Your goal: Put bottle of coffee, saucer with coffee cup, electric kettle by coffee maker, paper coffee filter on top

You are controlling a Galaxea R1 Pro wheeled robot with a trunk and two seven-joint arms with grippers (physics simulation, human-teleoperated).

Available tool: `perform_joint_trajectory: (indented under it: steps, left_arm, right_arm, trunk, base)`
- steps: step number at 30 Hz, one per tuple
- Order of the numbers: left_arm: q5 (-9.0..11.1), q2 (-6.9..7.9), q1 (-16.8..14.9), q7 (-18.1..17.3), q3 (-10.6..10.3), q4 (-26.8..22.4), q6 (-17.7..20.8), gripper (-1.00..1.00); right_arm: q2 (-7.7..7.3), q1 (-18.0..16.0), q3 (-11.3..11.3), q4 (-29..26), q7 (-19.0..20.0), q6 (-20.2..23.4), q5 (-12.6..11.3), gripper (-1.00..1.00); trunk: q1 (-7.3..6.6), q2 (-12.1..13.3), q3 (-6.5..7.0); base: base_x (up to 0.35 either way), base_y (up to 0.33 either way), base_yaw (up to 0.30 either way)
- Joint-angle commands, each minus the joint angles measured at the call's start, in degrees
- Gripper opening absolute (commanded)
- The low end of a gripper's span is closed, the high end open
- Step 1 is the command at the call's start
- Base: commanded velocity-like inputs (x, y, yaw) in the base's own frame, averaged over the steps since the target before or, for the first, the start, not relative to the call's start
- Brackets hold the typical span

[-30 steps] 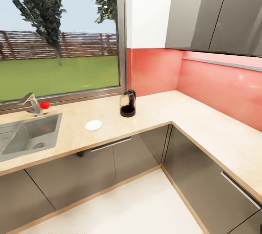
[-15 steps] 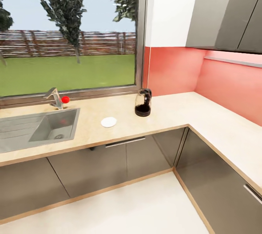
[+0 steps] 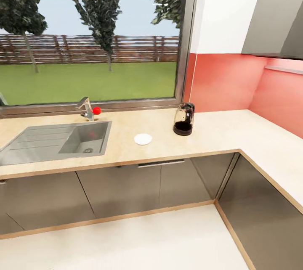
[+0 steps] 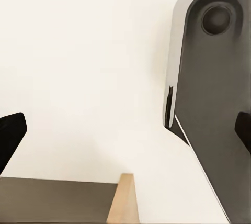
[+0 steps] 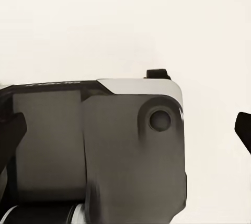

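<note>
Both jaws spread wide, nothing between: left gripper (image 4: pixel 125 130) and right gripper (image 5: pixel 128 130) each show dark fingertips at frame edges, pale floor and grey robot base past them. Landmark = sink (image 3: pixel 50 140) set in counter (image 3: pixel 235 135). Saucer (image 3: pixel 143 138) flat on counter just right of sink. Kettle (image 3: pixel 184 119) upright further right, near window corner, apart from saucer. Tap (image 3: pixel 87 109) with red knob behind sink.

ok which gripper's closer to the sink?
Left, probably: the sink sits left of centre. Both the left gripper and right gripper hang open over the floor, short of it.
</note>
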Motion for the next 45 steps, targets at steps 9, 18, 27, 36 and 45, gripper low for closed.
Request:
perform_joint_trajectory:
  steps: [9,18,27,36,45]
  left_arm:
    - [-0.7,-0.09,-0.2,0.2,0.6,0.2,-0.4,1.0]
    - [-1.2,-0.19,-0.2,0.2,0.4,0.2,-0.4,1.0]
    - [-1.1,-0.68,-0.3,0.1,0.3,-0.3,-0.6,1.0]
    - [-1.3,-0.9,-1.0,0.1,-0.1,-2.7,-0.5,1.0]
    - [-1.1,-0.55,-1.8,-0.7,-0.1,-11.8,-1.1,1.0]
  right_arm:
    - [-0.04,0.0,0.4,0.0,-0.2,-0.2,-0.5,1.0]
    - [-0.53,0.0,0.4,0.0,-0.2,-0.2,-0.5,1.0]
    - [-0.59,0.0,0.9,0.0,0.0,-0.2,0.1,1.0]
    - [-0.43,0.0,0.9,-0.2,0.2,-0.2,0.0,1.0]
    - [-0.66,-0.1,0.8,-3.2,0.3,-0.2,0.0,1.0]
  trunk:
    - [0.03,-0.1,-0.12]
    - [0.03,-0.1,-0.12]
    - [0.03,-0.1,-0.12]
    - [0.03,-0.1,0.02]
    - [0.03,-0.1,0.17]
  base:
    - [0.0,0.0,0.276]
    - [0.0,0.0,0.256]
    - [0.0,-0.106,0.042]
    - [0.0,-0.006,0.0]
    - [0.0,0.0,0.0]
